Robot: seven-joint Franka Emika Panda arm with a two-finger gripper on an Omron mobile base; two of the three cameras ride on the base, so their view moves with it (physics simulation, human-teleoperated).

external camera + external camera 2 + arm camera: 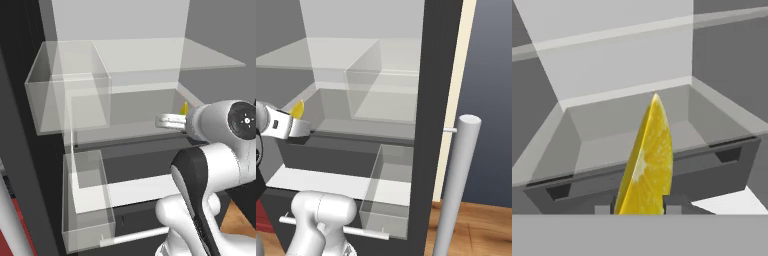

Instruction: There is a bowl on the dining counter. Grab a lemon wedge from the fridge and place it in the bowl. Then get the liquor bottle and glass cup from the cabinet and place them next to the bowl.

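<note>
We see the white arm rise from the base, bend at its dark-jointed elbow and reach forward, roughly level, into the open fridge (30,165), which serves as our landmark throughout. In the left base view the wrist points toward the fridge's back wall, and the gripper (184,116) sits at the right end of the deep grey drawer (125,112) in the fridge's middle tier. In the right base view the same gripper (302,120) lies at the drawer's left end, above its front edge.

The jaws stand partly closed, with only a narrow gap, and that gap is taken up by the lemon wedge (648,160). In the hand view the wedge stands upright on edge between the two grey fingertips (672,205), its pointed tip up, its pale flesh facing right and its yellow rind to the left. Both base views show a small yellow sliver at the gripper's tip, (184,108) and (298,108), raised above the drawer floor and touching nothing but the fingers.

Beyond the wedge we see the drawer's sloping grey walls and the fridge's pale back wall. A clear bin (70,95) hangs on the fridge's left side, beside the drawer, and a lower clear bin (87,200) sits below it.
</note>
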